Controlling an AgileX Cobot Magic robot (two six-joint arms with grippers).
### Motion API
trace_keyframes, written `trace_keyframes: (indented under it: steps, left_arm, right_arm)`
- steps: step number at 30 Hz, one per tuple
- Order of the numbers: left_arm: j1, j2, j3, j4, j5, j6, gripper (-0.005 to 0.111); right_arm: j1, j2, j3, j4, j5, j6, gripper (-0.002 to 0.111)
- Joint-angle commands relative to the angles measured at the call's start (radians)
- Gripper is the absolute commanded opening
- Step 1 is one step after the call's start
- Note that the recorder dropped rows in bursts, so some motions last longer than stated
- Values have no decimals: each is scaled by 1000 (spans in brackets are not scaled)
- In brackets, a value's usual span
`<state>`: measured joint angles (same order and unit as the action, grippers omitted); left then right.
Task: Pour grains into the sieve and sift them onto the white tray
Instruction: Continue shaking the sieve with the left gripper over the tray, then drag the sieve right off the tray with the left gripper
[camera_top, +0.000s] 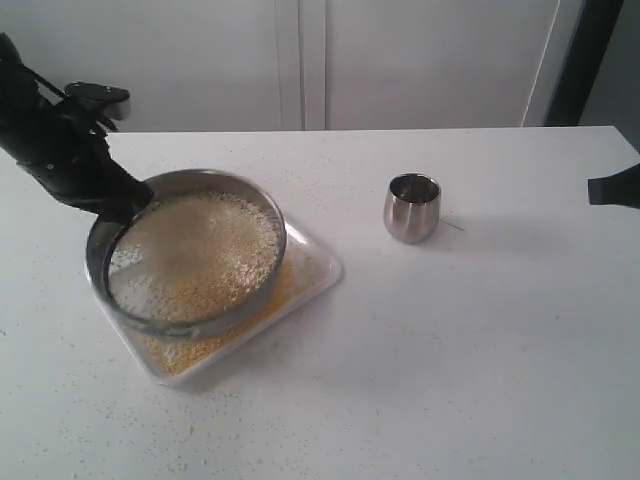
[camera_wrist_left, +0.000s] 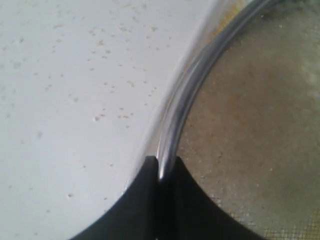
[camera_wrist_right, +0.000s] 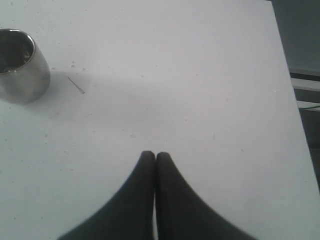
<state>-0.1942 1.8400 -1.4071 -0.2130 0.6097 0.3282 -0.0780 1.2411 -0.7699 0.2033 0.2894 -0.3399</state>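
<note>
Exterior view: grains (camera_top: 200, 245), coarse off-white bits, sit in the sieve (camera_top: 200, 322), a shallow steel ring w/ fine mesh, tilted over the white tray (camera_top: 325, 268); fine yellow ones lie under it. Left fingers (camera_wrist_left: 137, 205) pinch the thin shiny rim, mesh on one side of them, speckled worktop (camera_wrist_left: 60, 100) on the other. Best approach, I'd say: short level shakes, firm grip, centred so nothing clears the tray's low rim. Right fingers (camera_wrist_right: 142, 200) are pressed together, empty, w/ a rounded steel cup (camera_wrist_right: 20, 65) off to one side.
</note>
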Motion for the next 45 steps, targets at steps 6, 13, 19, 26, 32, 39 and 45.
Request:
trace_keyframes:
  steps: [6,13,19,26,32,39,45]
  left_arm:
    - [-9,-31,0,8,-2,-192,0]
    - [-3,-42,0,11,7,-398,0]
    - [-39,-47,0,-35,115,35,0]
    - [-12,-47,0,-196,121,50,0]
    - [-17,-49,0,-339,169,178,0]
    - [-28,-75,19,-328,252,194,0]
    - [-116,-121,69,-309,178,143,0]
  right_arm:
    - [0,-7,4,5,-7,3,0]
    - [0,-7,4,5,-7,3,0]
    - [0,-7,4,5,-7,3,0]
    - [0,-7,4,5,-7,3,0]
    - [0,-7,4,5,-7,3,0]
    - [0,-7,4,5,-7,3,0]
    - [0,-7,4,5,-7,3,0]
